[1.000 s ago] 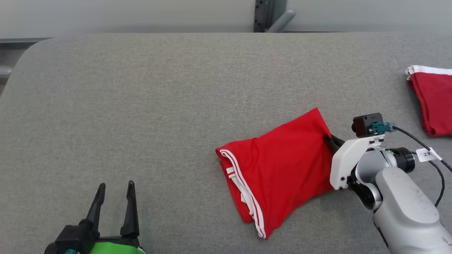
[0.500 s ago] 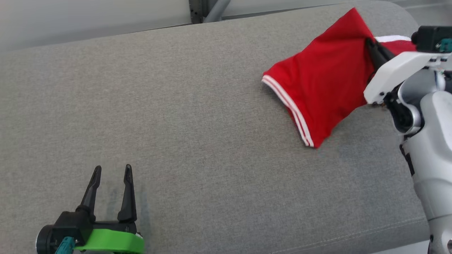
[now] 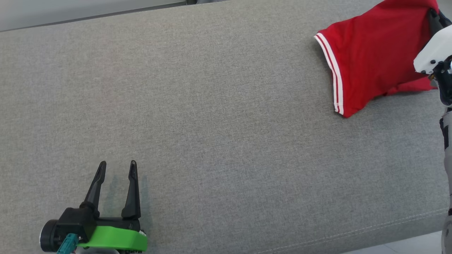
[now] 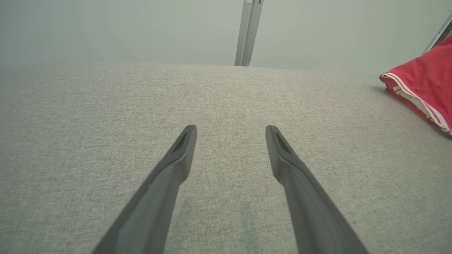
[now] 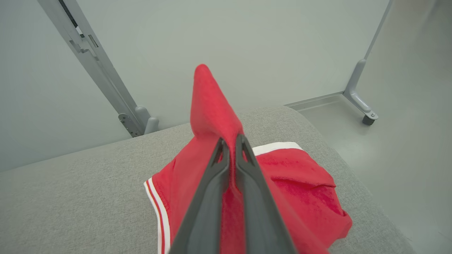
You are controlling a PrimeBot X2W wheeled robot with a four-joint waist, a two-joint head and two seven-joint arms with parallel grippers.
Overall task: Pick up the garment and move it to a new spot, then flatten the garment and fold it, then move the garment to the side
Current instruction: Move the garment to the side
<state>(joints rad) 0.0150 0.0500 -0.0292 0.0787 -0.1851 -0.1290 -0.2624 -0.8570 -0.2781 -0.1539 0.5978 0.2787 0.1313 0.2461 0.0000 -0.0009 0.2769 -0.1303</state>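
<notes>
- Two long dark fingers of the right gripper (image 5: 229,143) are pressed together on a fold of the red garment (image 3: 370,60). A peak of cloth stands up above their tips.
- From that pinch the garment hangs and spreads leftward in the head view. Its white-striped hem (image 3: 335,74) faces the middle of the grey fabric-covered table (image 3: 212,141).
- The garment is at the table's far right end, close to the rounded corner.
- A second red garment (image 5: 303,183) with a white band lies on the table there, and the held cloth overlaps it.
- The left gripper (image 3: 117,164) is near the table's front edge, well apart from the garment. Its fingers are spread with nothing between them.
- Its tips do not touch the fabric.
- Behind the table are pale wall panels, a grey metal post (image 5: 106,81) and a frame foot (image 5: 367,118) on the floor.
</notes>
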